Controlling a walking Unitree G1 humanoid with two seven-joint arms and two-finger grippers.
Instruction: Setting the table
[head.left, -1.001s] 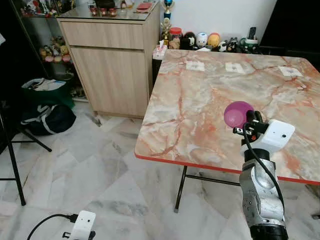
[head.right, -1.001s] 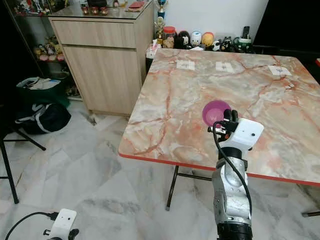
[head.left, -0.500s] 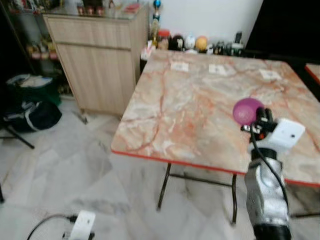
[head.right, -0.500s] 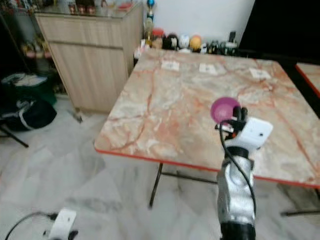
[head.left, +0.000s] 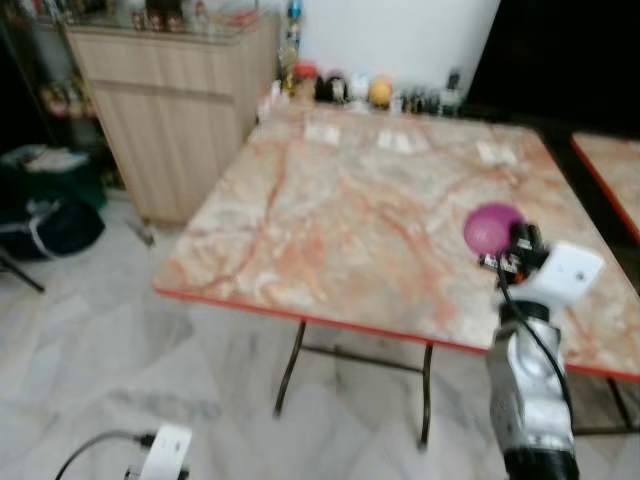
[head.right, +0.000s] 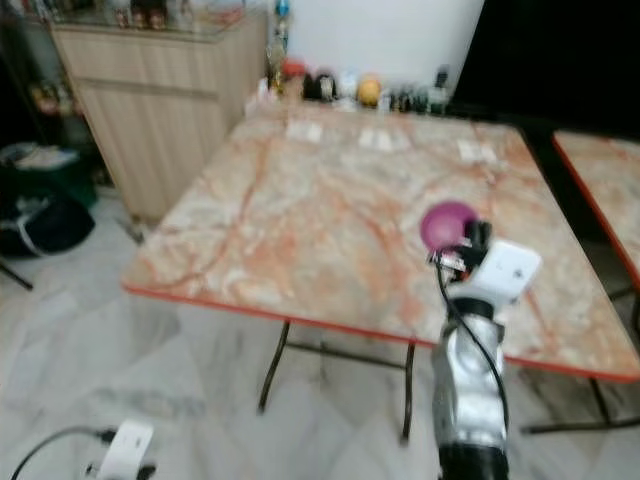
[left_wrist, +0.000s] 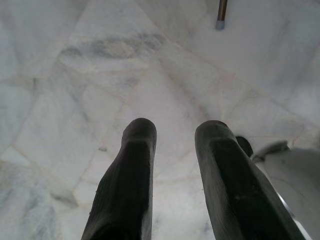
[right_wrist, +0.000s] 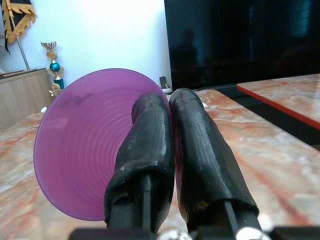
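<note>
Raised over the near right part of the marble table: the right gripper, with a purple bowl at its tips. From the head views, blurred, just a round purple shape ahead of the black fingers, above the tabletop; contact with the surface impossible to judge. From the right wrist view, much more: jaws closed almost fully, the two fingers pressed together with the bowl's thin rim pinched between them, one finger inside the bowl and the other against its outside. Bowl tipped on its side, open mouth facing back along the fingers toward the wrist camera, ribbed inner wall in plain sight, base pointing away from the jaws toward the far side of the table; axis through mouth and base roughly in line with the fingers, close to level. Beyond the jaws in that same view, a white wall, a trophy, a dark screen and the red edge of a second table. In the head views, a wooden cabinet beyond the table's left corner and a row of small figurines along its far edge. Well above the floor, the left gripper, jaws apart with a clear gap, nothing between them, pale marble floor tiles ahead and a table leg's foot further off.
</note>
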